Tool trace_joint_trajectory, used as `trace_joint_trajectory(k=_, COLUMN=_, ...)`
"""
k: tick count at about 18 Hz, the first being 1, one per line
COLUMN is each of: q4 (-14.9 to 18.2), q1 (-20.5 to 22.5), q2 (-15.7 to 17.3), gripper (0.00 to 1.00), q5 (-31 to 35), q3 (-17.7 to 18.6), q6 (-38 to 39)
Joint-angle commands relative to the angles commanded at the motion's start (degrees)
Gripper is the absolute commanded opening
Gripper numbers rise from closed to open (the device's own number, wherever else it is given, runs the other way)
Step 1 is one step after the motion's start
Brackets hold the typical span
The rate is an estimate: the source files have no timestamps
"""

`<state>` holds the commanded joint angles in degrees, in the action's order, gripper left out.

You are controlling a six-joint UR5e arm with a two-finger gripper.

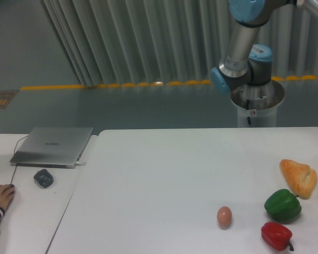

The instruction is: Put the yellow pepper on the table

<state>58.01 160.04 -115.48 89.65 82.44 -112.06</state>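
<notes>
while the arm [243,50] rises out of frame, gripper and yellow pepper aren't in view, so grip state unknown. table [148,185] holds bread lump [298,178], green pepper [282,206], red pepper [276,235], egg [224,216].

The table [164,180] is plain white; the green pepper [282,206] and red pepper [276,235] shine at lower right; the bread lump [299,177] is orange-yellow; the egg [224,216] is tan; the laptop [53,146] is silver.
</notes>
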Motion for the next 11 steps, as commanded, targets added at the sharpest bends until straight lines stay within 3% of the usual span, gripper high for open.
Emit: trace_joint_trajectory(k=11, q4=-1.23, q1=2.64, q2=-2.99, gripper=1.0, q5=-1.06, q3=-1.76, q6=0.35)
